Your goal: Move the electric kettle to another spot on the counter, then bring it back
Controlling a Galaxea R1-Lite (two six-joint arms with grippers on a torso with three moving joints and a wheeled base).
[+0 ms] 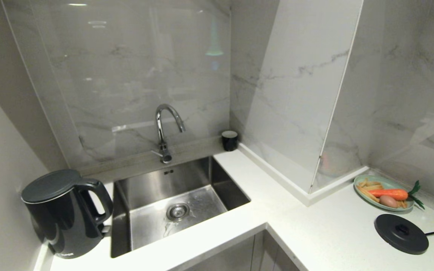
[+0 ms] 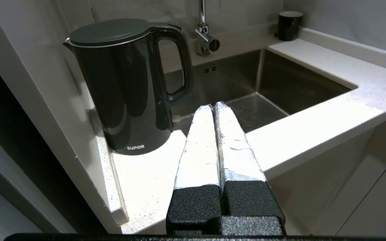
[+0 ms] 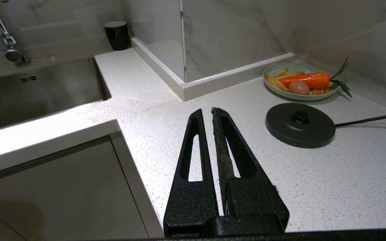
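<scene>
The glossy black electric kettle [image 1: 64, 212] stands upright on the white counter [image 1: 322, 229] at the far left, against the wall beside the sink, its loop handle turned toward the sink. In the left wrist view the electric kettle [image 2: 129, 83] is just ahead of my left gripper [image 2: 213, 105], which is shut, empty, and hangs off the counter's [image 2: 146, 174] front edge, short of the handle. My right gripper [image 3: 206, 110] is shut on nothing above the counter [image 3: 313, 180] on the right. Neither arm shows in the head view.
A steel sink [image 1: 175, 205] with a tap [image 1: 166, 130] lies right of the kettle. A small black cup [image 1: 229, 140] stands in the back corner. The round black base disc [image 1: 401, 233] with cord and a plate of food [image 1: 384, 192] sit at the right.
</scene>
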